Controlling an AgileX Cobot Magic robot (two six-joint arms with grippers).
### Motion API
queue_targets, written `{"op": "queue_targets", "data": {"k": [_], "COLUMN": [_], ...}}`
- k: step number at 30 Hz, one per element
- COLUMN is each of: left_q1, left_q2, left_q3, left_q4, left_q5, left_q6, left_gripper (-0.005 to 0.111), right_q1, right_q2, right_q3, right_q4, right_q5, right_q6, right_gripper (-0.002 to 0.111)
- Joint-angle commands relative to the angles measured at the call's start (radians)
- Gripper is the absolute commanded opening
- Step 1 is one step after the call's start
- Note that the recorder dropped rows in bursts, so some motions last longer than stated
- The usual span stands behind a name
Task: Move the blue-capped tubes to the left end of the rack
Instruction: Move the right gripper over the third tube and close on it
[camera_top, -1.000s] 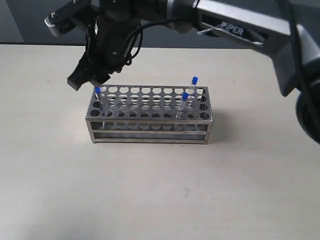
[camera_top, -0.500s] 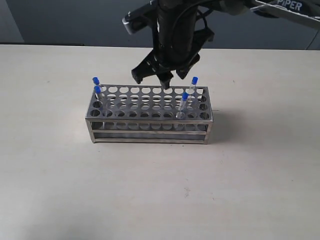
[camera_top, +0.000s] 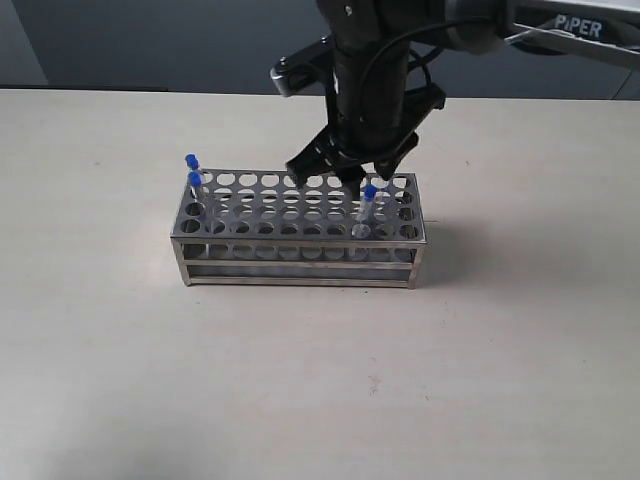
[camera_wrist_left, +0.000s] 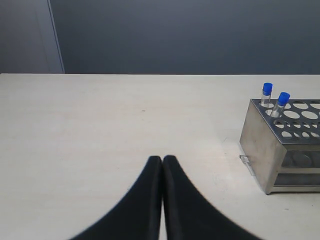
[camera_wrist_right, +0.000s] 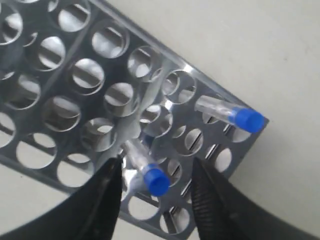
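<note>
Blue-capped tubes (camera_top: 196, 182) stand in the rack (camera_top: 300, 250) at both ends. We see two close together in the left-end holes, and a third, tilted tube (camera_top: 366, 205) toward the right end in the front row. In the right wrist view a fourth tube (camera_wrist_right: 227, 113) leans out of a hole near the rack's corner; in the exterior view the arm hides it.

The right gripper (camera_wrist_right: 158, 165) hangs low over the right end of the rack with its fingers spread. One finger sits on each side of the tilted tube's blue cap (camera_wrist_right: 157, 181), and a gap shows on both sides. We cannot tell whether the fingertips are level with the cap or above it.

The left gripper (camera_wrist_left: 162, 165) has its fingers pressed together, holding nothing. It is above the pale table (camera_wrist_left: 100, 115), well apart from the rack's left end.
</note>
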Motion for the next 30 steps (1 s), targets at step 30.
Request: {"op": "queue_targets", "data": {"k": [30], "left_q1": [-0.006], "left_q2": [-0.004], "left_q3": [-0.003], "left_q4": [-0.001], "left_q5": [-0.007], "left_q6": [-0.001], "left_gripper": [0.001], "right_q1": [-0.074], "right_q2": [-0.01], "right_q3": [0.102], "right_q4": [0.178], "right_q5": [-0.088], "right_q6": [-0.095], "right_gripper": [0.035]}}
